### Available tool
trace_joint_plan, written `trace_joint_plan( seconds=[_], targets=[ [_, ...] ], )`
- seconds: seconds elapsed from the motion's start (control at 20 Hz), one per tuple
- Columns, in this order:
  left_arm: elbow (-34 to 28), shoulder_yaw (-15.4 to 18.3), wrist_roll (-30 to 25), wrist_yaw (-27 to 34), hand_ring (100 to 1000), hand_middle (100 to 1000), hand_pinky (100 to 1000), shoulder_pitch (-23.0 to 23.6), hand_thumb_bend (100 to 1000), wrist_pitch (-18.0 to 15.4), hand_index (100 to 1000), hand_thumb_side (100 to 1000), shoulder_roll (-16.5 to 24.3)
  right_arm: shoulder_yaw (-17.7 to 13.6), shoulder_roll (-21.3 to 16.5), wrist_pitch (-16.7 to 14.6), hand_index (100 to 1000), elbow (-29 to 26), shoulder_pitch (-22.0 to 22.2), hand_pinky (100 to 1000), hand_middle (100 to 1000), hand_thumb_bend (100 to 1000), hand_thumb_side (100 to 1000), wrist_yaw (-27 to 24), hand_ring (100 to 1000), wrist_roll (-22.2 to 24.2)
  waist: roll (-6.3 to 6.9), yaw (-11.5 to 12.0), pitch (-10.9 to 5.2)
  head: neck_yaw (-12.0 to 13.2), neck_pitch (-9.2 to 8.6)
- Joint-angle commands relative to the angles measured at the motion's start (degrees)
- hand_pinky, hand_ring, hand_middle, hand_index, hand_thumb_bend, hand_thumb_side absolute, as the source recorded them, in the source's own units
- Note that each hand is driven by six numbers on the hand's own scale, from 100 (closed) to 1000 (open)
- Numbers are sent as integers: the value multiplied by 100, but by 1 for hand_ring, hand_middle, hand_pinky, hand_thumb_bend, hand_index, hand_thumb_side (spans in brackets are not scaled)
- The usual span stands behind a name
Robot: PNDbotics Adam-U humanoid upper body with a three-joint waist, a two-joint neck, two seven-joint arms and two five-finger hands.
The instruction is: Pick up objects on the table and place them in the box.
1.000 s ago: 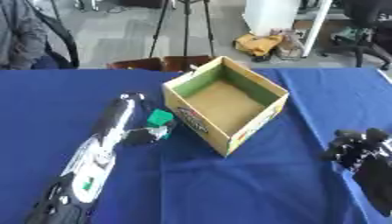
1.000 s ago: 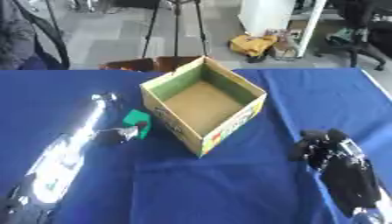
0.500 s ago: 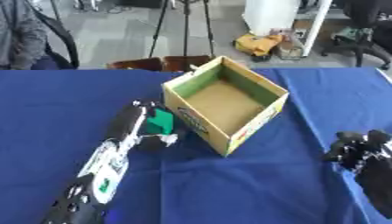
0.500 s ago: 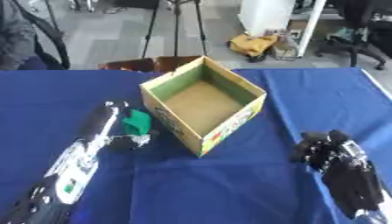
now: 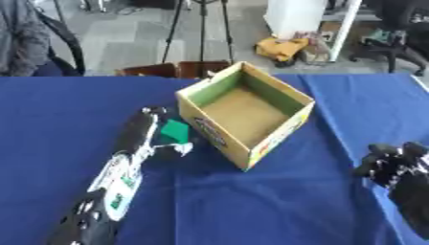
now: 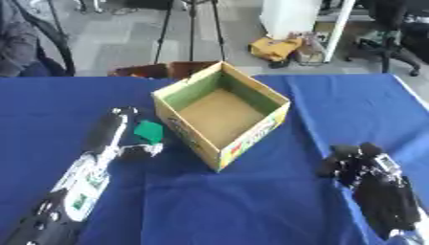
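- Looking through the right eye, the right hand point(image 6: 356, 164) shows whole, well in from the edge, with its forearm trailing to the lower corner; the left eye pushes it against the right border, arm partly cut off.
- Both eyes show the left hand point(image 5: 159, 139) beside the box point(image 5: 244, 115), its fingers curled round a green block point(image 5: 174, 131).
- That block sits just off the box's left wall, low over the blue table point(image 5: 276, 201); whether it touches the cloth I cannot tell.
- The box stands open and holds nothing I can see, only its brown floor and green inner walls.
- The right hand hovers over the table, well apart from the box, fingers bunched inward on nothing.
- Since a second ago the left arm has swung closer in towards the box, with the block still about where it was; the right hand has barely shifted.
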Motion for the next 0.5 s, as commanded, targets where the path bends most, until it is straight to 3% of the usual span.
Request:
trace_joint_plan(
  seconds=[0.05,0.5],
  targets=[
    [-149,38,74,26,789,532,609,-152,676,6,751,450,54,-14,-65,-15,744,-68,-66,647,570,100,887,-10,584,19,0,-3,-95,21,-37],
    [-67,96,237,-160,793,544,621,-182,678,72,756,430,90,-12,-64,-9,744,-59,-71,646,570,100,888,-7,584,24,14,-35,-96,36,-64]
  ],
)
